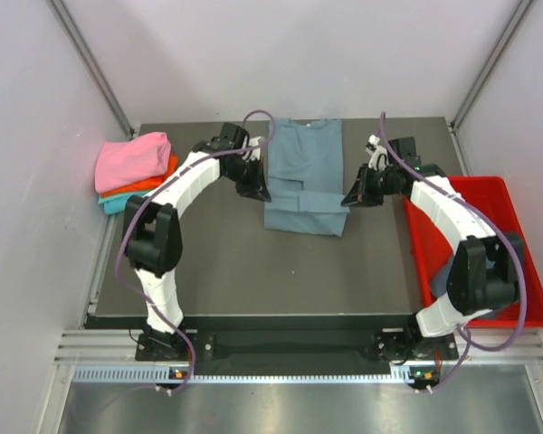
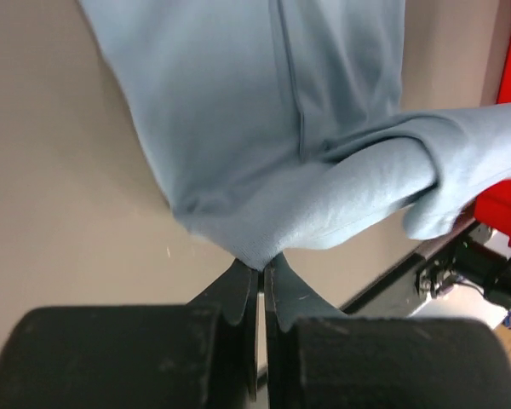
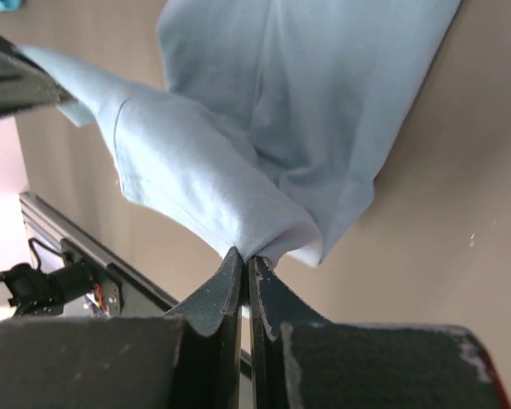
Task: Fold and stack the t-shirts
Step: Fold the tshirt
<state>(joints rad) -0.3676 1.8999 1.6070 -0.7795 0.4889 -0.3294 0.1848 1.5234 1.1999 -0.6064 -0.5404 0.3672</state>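
Closest to each wrist camera, dark fingers are pressing together on cloth; the left tool (image 2: 262, 264) is pinching a corner of the blue-grey t-shirt (image 2: 264, 102) between its narrow tips, and the right tool (image 3: 245, 254) is gripping a bunched edge of the same garment in the same tight way; in both wrist views the fabric is lifting off the counter (image 2: 60, 196) at the pinch and draping away towards the far side.

From above, the two arms are reaching forward from their bases over the dark counter (image 1: 253, 271); the left tool (image 1: 261, 190) is sitting at the shirt's left edge and the right tool (image 1: 351, 199) at its right edge, both level with a folded band across the lower part; the blue-grey t-shirt (image 1: 303, 163) is lying in the far middle of the counter, its neckline pointing towards the back wall.

Off to the right, the red tray (image 1: 516, 208) is resting beside the counter; at the far left corner a folded pile is sitting, the pink shirt (image 1: 131, 158) lying on the orange shirt (image 1: 158, 181), with the teal shirt (image 1: 113, 204) showing underneath.
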